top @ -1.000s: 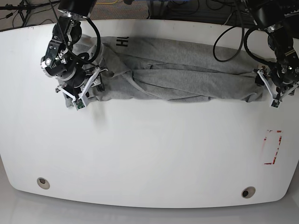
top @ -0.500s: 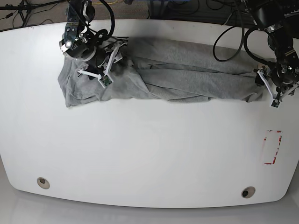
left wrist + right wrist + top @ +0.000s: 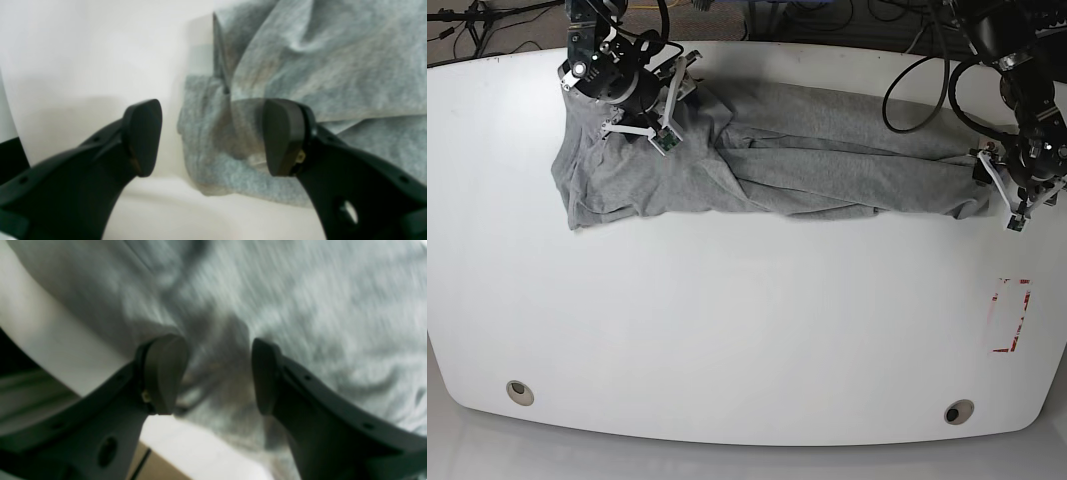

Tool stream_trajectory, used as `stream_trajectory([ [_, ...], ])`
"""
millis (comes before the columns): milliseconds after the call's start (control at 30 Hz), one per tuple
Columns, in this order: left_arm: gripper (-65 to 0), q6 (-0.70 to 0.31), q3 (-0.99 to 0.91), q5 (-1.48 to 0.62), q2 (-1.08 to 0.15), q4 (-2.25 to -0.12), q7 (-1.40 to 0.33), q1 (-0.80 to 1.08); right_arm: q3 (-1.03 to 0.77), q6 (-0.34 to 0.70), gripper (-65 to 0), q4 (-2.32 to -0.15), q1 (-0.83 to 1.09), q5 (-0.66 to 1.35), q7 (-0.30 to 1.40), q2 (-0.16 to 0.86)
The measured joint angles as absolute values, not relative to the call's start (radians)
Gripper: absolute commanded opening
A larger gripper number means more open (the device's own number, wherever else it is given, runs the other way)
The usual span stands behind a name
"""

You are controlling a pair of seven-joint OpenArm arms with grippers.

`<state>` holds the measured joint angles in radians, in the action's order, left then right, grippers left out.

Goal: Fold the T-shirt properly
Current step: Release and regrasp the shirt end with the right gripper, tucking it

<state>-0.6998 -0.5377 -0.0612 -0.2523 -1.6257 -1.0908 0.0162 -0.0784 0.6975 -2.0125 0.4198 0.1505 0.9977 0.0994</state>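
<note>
The large heather-grey short-sleeved cotton T-shirt [image 3: 767, 160] lies along the far edge of the white rounded surface [image 3: 747, 330], stretched into a long rumpled band from near the far left corner to near the right edge, with creased layers bunched through its middle. By the look of it, the step in hand is an early one: the cloth is gathered lengthwise but no neat fold lies flat, so most of the task remains. The right claw [image 3: 642, 110] hangs over the cloth near the far left corner, its jaws spread wide with nothing between them; its wrist view shows only blurred grey fabric below the gap. The left claw [image 3: 1012, 195] sits at the shirt's other end by the right edge; in its wrist view the jaws stand wide apart around the cloth's edge [image 3: 213, 156], one pad [image 3: 282, 136] over the fabric and the other over bare surface, gripping nothing. The next move probably calls for each claw to close on an end layer and smooth the bunched middle before any fold is laid. A small red-outlined rectangle mark [image 3: 1010, 315] lies near the right edge, well apart from the shirt. No container is in view.
</note>
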Motion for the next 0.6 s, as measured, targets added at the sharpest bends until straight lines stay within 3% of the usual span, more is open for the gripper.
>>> stream_trajectory([
  [600, -21.4, -0.700, -0.537, -0.061, -0.256, -1.626, -1.091, 0.016, -0.152, 0.697, -31.5, -2.028, 0.490, 0.191, 0.999, 0.216],
])
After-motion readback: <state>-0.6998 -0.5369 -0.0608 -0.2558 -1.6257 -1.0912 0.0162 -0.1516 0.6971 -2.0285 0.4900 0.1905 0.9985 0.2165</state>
